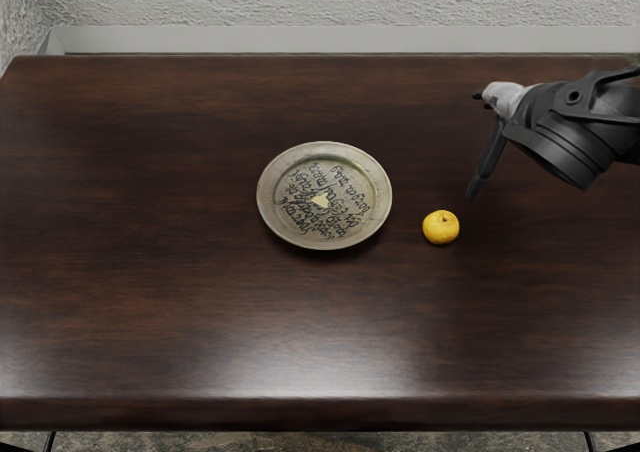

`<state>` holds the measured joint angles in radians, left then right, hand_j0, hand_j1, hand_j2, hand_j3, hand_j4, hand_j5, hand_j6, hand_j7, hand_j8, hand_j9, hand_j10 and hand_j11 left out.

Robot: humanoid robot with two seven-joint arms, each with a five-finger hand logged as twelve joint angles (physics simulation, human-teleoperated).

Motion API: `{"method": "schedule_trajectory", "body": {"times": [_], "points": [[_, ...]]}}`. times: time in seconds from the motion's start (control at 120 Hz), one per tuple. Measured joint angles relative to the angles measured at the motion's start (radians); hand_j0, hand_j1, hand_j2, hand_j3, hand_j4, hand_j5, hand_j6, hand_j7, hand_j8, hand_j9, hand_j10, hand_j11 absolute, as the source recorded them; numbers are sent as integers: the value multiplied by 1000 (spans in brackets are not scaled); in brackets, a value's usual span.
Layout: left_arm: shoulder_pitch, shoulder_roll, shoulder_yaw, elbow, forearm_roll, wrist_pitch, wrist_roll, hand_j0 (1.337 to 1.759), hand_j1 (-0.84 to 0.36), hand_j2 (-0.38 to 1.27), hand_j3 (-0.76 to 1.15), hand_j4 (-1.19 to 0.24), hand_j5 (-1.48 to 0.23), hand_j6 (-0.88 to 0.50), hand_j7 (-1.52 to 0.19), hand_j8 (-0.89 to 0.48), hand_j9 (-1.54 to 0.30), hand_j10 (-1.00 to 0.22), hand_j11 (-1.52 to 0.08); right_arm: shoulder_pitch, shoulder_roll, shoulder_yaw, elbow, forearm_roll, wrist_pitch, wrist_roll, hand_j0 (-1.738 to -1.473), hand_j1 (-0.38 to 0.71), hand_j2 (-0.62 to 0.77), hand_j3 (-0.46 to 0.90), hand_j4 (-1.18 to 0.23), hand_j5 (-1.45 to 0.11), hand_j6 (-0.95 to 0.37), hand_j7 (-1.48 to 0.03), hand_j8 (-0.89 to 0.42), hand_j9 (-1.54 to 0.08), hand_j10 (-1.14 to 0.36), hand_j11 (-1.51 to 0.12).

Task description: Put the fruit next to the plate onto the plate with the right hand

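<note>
A small yellow fruit (440,226) with a dark stem sits on the dark wooden table, just right of the plate (290,177) and apart from its rim. The plate is round, pale grey-green, with black script across its middle and nothing on it. My right hand (487,157) comes in from the right edge, above and to the right of the fruit, not touching it. A dark finger (488,162) points straight down toward the table, and nothing is held. A pale part of the hand and another dark fingertip show to the left of the bulky black wrist (570,127).
The table (150,302) reaches from a grey wall ledge (320,39) at the back to its front edge near the picture's bottom. Broad bare wood lies left of and in front of the plate.
</note>
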<state>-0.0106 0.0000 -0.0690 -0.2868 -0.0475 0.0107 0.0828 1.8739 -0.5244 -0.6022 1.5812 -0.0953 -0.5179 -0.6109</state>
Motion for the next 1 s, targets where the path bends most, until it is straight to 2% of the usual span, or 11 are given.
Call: {"method": "schedule_trajectory", "body": {"times": [0.183, 0.383, 0.567, 0.783, 1.0], "points": [[0, 0, 0, 0, 0, 0, 0, 1658, 344, 1, 0, -4, -5, -4, -5, -4, -5, -4, -5, -65, 106, -16, 10, 0, -77, 0, -1658, -313, -6, 0, -31, -40, -32, -40, -31, -40, -31, -40], [0, 0, 0, 0, 0, 0, 0, 1658, 344, 1, 0, -4, -5, -4, -5, -4, -5, -4, -5, -138, 169, -22, 6, -6, -91, 0, -1658, -298, -8, 0, -44, -56, -44, -56, -44, -56, -44, -56], [0, 0, 0, 0, 0, 0, 0, 1658, 344, 1, 0, -4, -5, -4, -5, -4, -5, -4, -5, -169, 201, -22, 3, -13, -93, 0, -1658, -260, -14, 0, -76, -97, -76, -97, -76, -97, -75, -97], [1, 0, 0, 0, 0, 0, 0, 1658, 344, 1, 0, -4, -5, -4, -5, -4, -5, -4, -5, -188, 210, -25, -16, -28, -93, 0, -1658, -157, -31, 0, -161, -208, -161, -208, -161, -208, -161, -208], [0, 0, 0, 0, 0, 0, 0, 1658, 344, 1, 0, -4, -5, -4, -5, -4, -5, -4, -5, -199, 207, -51, -55, -51, -93, 0, -1658, -129, -36, 0, -184, -239, -185, -239, -184, -239, -184, -239]]}}
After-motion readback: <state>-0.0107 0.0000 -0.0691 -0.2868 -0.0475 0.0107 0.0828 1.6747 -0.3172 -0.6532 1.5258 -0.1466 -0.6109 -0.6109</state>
